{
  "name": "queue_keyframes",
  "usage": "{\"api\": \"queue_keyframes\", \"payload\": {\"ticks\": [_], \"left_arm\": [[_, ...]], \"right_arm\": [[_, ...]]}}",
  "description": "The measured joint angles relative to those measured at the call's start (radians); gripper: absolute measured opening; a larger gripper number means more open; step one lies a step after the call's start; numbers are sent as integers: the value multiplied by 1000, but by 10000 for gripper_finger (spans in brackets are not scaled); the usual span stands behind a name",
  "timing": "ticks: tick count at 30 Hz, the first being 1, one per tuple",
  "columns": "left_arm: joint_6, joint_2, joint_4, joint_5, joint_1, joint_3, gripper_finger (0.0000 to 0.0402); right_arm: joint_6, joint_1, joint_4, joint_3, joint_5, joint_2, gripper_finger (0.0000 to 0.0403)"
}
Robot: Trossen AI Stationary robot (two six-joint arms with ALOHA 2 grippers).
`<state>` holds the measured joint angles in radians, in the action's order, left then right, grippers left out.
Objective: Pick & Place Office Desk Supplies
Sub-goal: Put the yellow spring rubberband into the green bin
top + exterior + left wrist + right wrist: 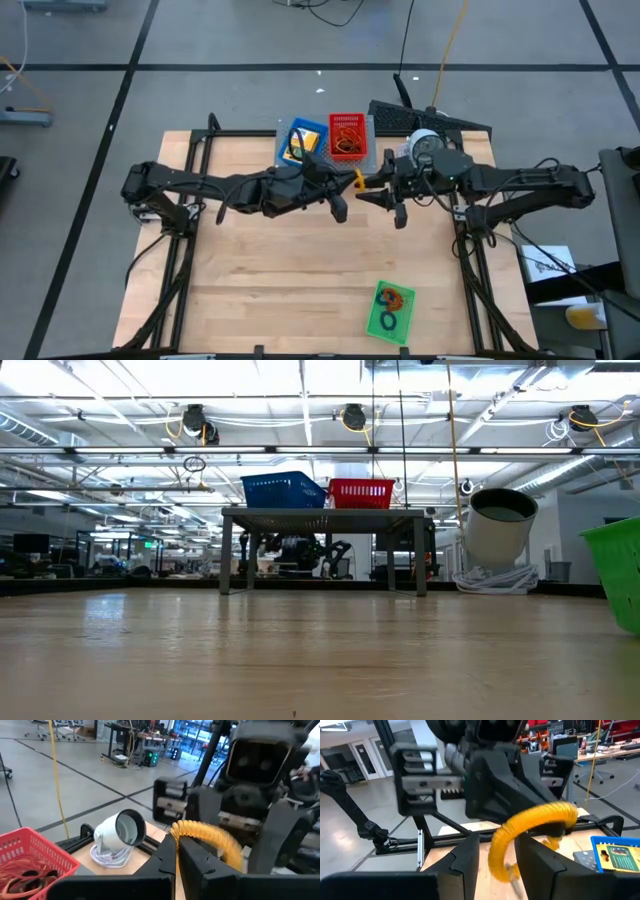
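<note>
— Where's the orange ring [530,827]?
— Midair above the table [300,260] — my left gripper [176,851] clenched on it, right gripper [496,851] parted around it.
— Handling?
— Light, bendy — I'd pinch the band.

— What do those two arms look like up close?
— Matte black throughout, chunky jointed segments with black cables looped along them. Each ends in a blocky black claw, the left claw [343,196] and right claw [384,197], with flat, angular black fingers [470,857].

text: none legible | labels: none legible | signs: none legible
</note>
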<state>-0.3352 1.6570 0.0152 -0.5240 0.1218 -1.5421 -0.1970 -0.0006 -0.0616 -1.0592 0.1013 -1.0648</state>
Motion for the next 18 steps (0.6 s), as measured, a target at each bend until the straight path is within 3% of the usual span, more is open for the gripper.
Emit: {"api": "queue_keyframes", "payload": {"ticks": [5,9,14,18], "left_arm": [[0,7,12,10,-3,0,9],[11,7,15,23,-4,0,6],[23,4,19,29,-4,0,40],[74,4,19,44,-3,0,70]], "right_arm": [[0,0,-17,0,0,-15,112],[0,0,-19,0,0,-21,85],[19,0,-18,0,3,-21,16],[28,0,-16,0,4,-22,19]]}}
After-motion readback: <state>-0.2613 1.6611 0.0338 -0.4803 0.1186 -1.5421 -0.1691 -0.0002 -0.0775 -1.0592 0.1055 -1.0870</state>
